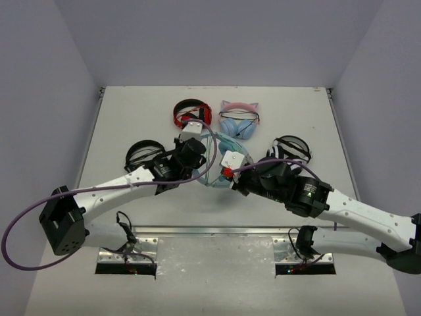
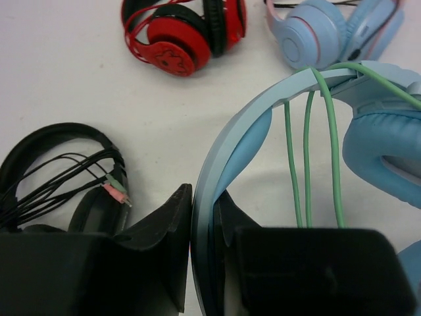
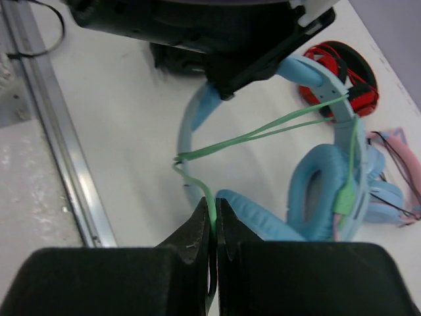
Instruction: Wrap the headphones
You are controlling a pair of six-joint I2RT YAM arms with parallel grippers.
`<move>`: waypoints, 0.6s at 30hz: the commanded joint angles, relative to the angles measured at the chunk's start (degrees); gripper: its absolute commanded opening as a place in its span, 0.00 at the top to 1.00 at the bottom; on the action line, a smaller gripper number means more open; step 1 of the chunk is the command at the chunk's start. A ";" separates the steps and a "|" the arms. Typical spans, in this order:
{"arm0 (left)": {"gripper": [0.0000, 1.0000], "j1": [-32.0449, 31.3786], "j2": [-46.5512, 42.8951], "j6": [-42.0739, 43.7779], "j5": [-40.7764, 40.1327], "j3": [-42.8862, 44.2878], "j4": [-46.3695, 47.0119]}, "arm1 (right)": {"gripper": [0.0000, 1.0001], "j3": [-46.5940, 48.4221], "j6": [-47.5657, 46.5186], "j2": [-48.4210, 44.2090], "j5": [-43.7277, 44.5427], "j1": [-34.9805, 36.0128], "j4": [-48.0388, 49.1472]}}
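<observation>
At mid-table [image 1: 131,112], seen from above, headphones [image 1: 230,145] lie between both grippers. From the left wrist, the left gripper [image 2: 200,197] clamps the headband [image 2: 230,148]. From the right wrist, the right gripper [image 3: 212,214] pinches the cable [image 3: 263,135], jaws almost together.

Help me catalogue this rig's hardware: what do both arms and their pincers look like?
The left arm and right arm have white links, black joints and black bases. A purple cable loops along each to a white wrist box. The left pincer and right pincer have matte black, wedge-shaped fingers.
</observation>
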 commanded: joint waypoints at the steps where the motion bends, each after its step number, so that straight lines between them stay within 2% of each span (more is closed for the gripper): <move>1: 1.00 -2.66 -4.97 8.26 6.07 -3.21 16.54 | 0.99 3.69 -10.55 -0.45 8.82 0.21 -2.45; 5: 1.00 -4.94 -4.10 12.48 10.47 -4.09 16.21 | 0.99 3.34 -14.07 -1.33 10.68 0.21 -2.90; 11: 1.00 -6.00 -2.16 13.28 22.50 -4.44 15.68 | 0.99 3.16 -17.77 -1.06 13.41 0.04 -2.20; 18: 1.00 -6.00 -5.23 13.98 33.22 -6.38 16.38 | 0.99 0.70 -17.78 -2.29 11.05 -3.82 1.76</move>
